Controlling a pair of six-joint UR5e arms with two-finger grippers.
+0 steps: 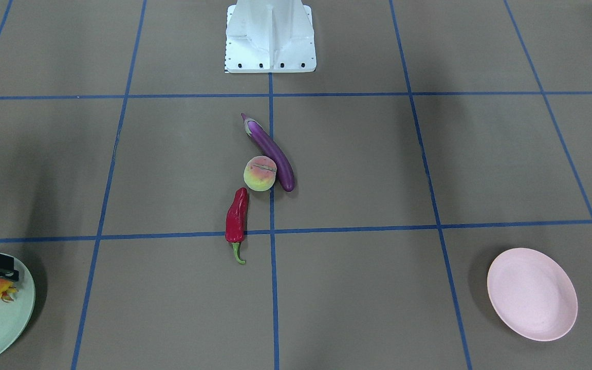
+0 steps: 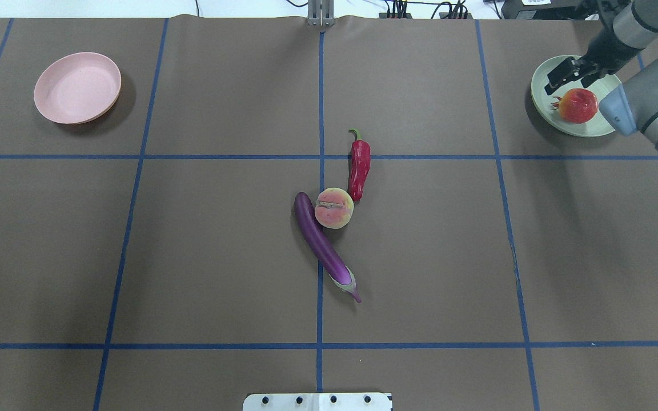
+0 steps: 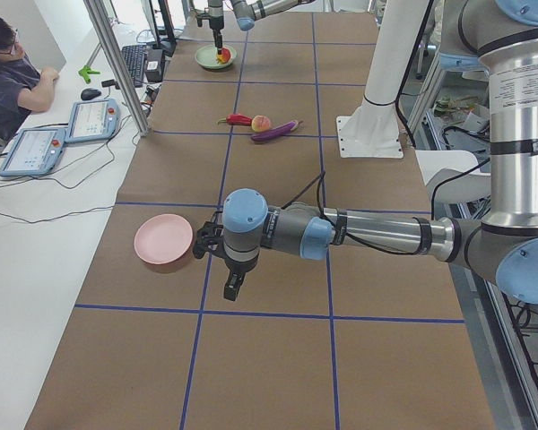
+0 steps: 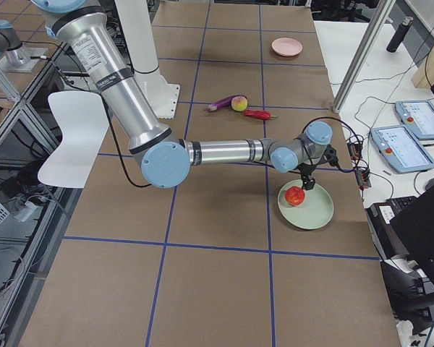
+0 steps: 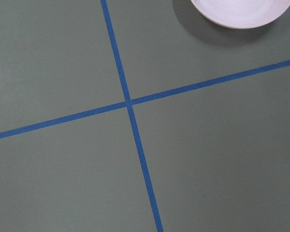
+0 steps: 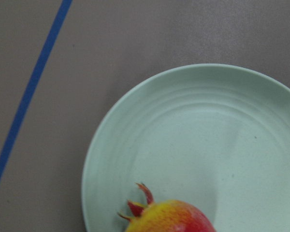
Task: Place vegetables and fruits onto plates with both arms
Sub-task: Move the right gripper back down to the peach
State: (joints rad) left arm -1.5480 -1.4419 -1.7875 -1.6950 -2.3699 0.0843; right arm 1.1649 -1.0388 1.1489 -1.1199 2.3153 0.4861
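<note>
The purple eggplant (image 2: 320, 242), the pink-and-yellow peach (image 2: 334, 208) and the red chili (image 2: 359, 168) lie close together at the table's middle; the peach touches the eggplant. The red-and-yellow pomegranate (image 2: 578, 105) rests on the mint green plate (image 2: 546, 97) at the far right. My right gripper (image 2: 570, 73) hovers just above it, open and empty. The pink plate (image 2: 77, 87) at the far left is empty. My left gripper (image 3: 230, 288) hangs beside the pink plate and shows only in the exterior left view, empty, so I cannot tell whether it is open or closed.
The white robot base (image 1: 270, 38) stands at the table's near edge. An operator (image 3: 9, 63) sits beside the far side, with tablets (image 3: 90, 121) and an aluminium post (image 3: 121, 67) on that side. Blue tape lines grid the brown table.
</note>
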